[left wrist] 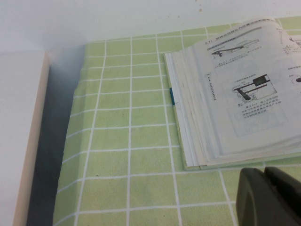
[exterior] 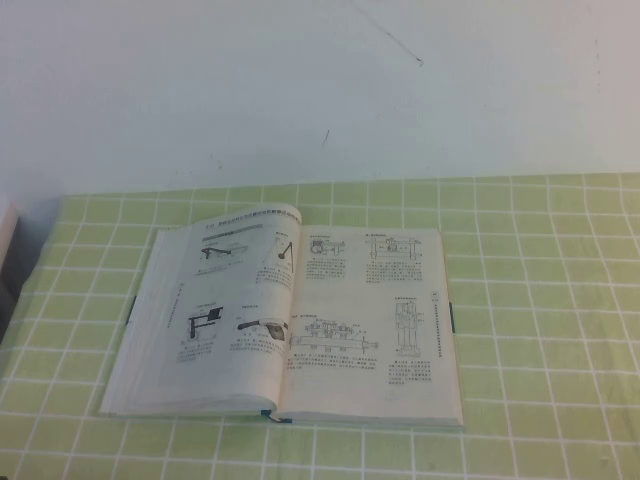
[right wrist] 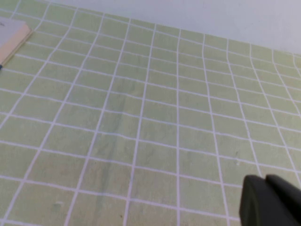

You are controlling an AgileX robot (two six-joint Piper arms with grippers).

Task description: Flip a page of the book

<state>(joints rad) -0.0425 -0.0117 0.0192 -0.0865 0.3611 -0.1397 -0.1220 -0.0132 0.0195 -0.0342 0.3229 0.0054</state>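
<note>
The book (exterior: 290,320) lies open and flat on the green checked cloth in the high view, its white pages printed with black machine drawings. The right-hand page (exterior: 375,310) lies flat; the left-hand page (exterior: 225,300) bulges a little near the spine. Neither arm shows in the high view. In the left wrist view my left gripper (left wrist: 264,175) is shut and empty, hovering over the cloth just off a corner of the book (left wrist: 225,117). In the right wrist view my right gripper (right wrist: 265,181) is shut and empty above bare cloth, far from the book's corner (right wrist: 11,37).
A white wall runs along the back of the table. A white block (left wrist: 19,136) with a dark gap beside it stands at the table's left edge; it shows in the high view (exterior: 6,235) too. The green checked cloth (exterior: 540,300) covers the table.
</note>
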